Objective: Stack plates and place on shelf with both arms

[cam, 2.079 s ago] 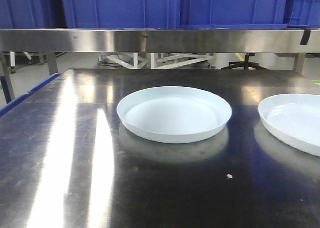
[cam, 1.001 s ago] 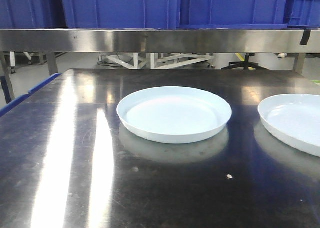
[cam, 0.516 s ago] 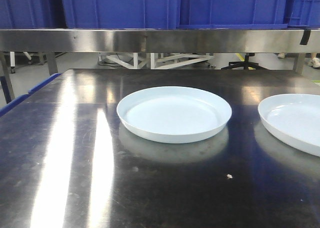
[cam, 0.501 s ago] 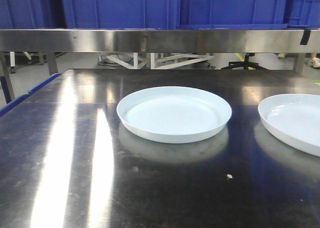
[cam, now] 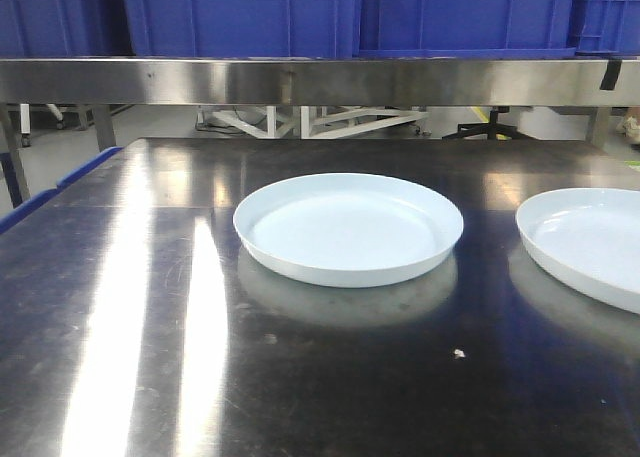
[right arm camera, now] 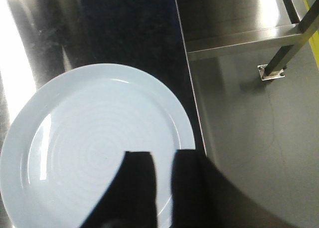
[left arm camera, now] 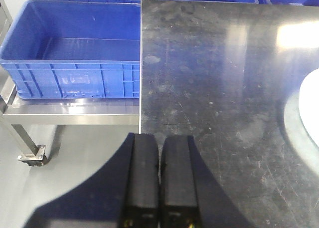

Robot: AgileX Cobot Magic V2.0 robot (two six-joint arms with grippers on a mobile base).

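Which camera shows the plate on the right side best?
The right wrist view: it looks down on almost the whole right plate, with the right claw over its near rim. The front view cuts that plate off at the picture's edge. The left wrist view shows only a white sliver, which plate unclear.

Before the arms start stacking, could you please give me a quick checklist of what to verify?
1. Plates separate and flat on the table: centre plate and right plate lie unstacked. Ok.
2. Both plates empty: ok.
3. Right end effector open, above the right plate, holding nothing: ok.
4. Left end effector ready to grasp: it is shut, near the table's left edge, with a plate only at the far edge of its view. Not ok.
5. Room on the shelf for the stack: blue crates sit on it. Cannot tell.
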